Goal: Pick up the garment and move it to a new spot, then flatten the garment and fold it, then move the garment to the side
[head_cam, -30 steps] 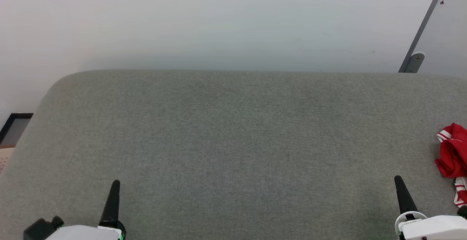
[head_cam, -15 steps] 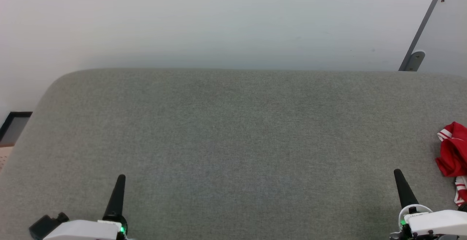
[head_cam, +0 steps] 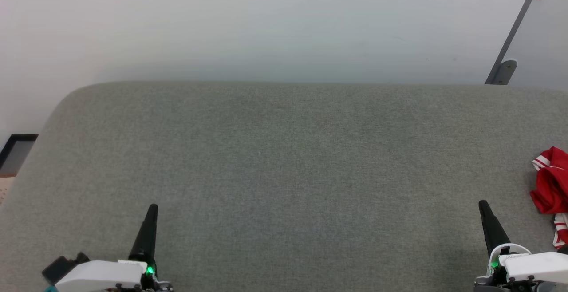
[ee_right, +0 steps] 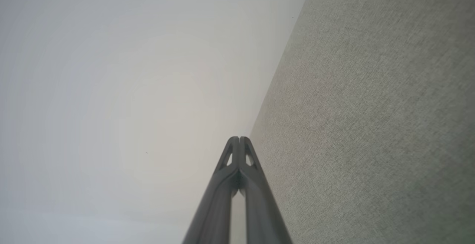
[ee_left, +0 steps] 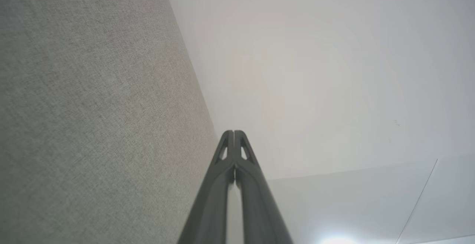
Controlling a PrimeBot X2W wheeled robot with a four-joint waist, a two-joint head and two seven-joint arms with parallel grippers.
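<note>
A pale wall (head_cam: 266, 17) rises behind the grey fabric counter (head_cam: 284, 150). The shirt (head_cam: 550, 185) lies crumpled on the counter at the far right of the head view, red with striped trim and cut off by the frame edge. The right hand (head_cam: 483, 203) sits near the shirt but apart from it, its fingers pressed together and holding nothing. The left hand (head_cam: 152, 207) is over the counter's near left, likewise closed and holding nothing.
</note>
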